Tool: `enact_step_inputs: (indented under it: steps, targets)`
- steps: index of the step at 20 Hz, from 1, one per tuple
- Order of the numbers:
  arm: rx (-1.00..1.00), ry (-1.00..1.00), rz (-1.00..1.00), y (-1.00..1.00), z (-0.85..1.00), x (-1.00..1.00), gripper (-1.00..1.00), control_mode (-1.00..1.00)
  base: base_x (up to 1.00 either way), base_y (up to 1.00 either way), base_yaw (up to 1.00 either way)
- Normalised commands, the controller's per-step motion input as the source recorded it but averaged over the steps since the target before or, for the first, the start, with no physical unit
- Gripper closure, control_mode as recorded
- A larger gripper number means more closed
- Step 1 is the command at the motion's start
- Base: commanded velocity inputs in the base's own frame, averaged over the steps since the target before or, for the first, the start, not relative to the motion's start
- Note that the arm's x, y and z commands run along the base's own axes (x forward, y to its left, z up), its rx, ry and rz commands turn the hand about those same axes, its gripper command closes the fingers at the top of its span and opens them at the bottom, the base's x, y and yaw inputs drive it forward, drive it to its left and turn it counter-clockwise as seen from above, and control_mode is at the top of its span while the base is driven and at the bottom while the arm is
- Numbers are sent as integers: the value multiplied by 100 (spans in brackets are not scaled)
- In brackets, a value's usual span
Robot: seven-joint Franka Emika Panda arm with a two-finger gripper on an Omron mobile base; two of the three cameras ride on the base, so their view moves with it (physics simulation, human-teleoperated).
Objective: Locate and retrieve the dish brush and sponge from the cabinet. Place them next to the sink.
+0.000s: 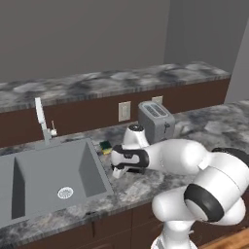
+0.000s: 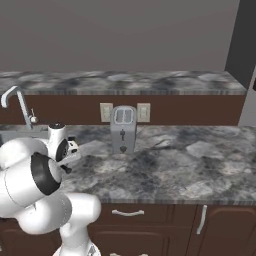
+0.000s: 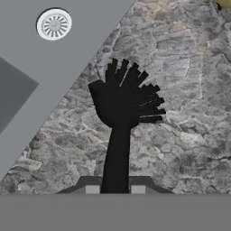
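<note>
Clamped in our pincer (image 3: 115, 189), the dish brush (image 3: 122, 108) hangs over bench (image 3: 180, 135) beside the sink (image 3: 27, 67); we lower gently, then release

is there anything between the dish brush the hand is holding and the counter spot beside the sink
Nothing visible. The hand is shut on the dish brush, which hangs over bare marbled counter just beside the sink rim. The sponge lies on the counter off to the side, not under the brush.

No readable text, labels, brand names, numbers or signs appear on any surface in these views of the simulated kitchen.
</note>
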Motion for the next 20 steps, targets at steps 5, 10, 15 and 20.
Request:
enact_step_inputs:
  steps: [5, 10, 15, 20]
  targets:
    - [0, 0, 2, 13, -26, 22, 100, -100, 0, 0, 0]
    - [0, 0, 2, 9, -30, 18, -100, -100, 0, 0, 0]
    - [0, 0, 2, 8, -28, 16, -100, -100, 0, 0, 0]
    - [0, 0, 1, 6, -11, 6, -100, -100, 0, 0, 0]
